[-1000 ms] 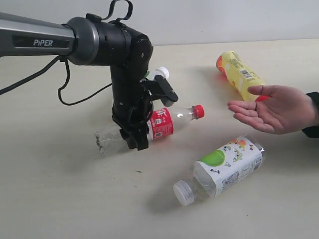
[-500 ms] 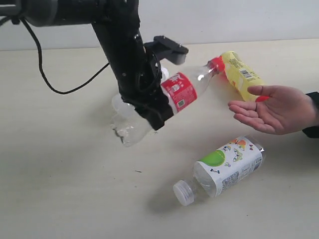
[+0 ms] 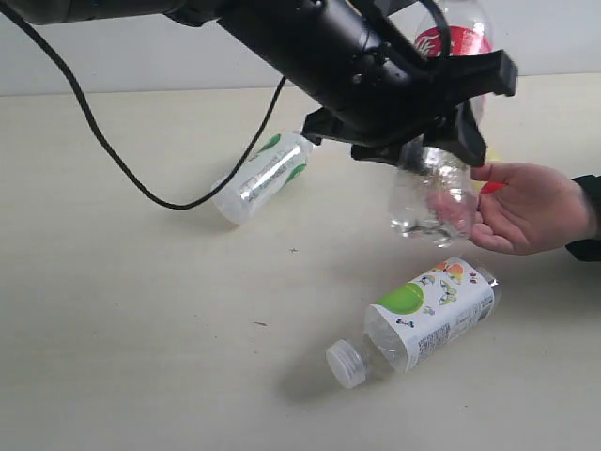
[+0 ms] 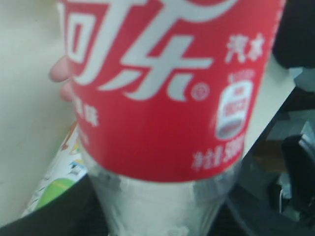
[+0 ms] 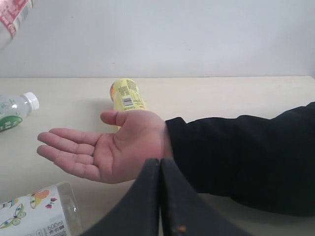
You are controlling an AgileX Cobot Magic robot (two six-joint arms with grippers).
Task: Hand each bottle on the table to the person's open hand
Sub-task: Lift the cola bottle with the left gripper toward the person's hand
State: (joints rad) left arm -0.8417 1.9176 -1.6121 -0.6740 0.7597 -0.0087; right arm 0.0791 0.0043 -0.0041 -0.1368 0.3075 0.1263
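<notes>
Bottle (image 3: 434, 199) with the red label is clamped in my left gripper (image 3: 424, 141), cap end up, base hanging right by the person's open hand (image 3: 528, 209). Palm's up, fingers spread, holding nothing.

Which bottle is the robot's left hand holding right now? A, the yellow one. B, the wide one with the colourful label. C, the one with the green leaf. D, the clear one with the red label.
D: the left hand is clamped on the red-label bottle, held up off the table close to the person's open hand.
</notes>
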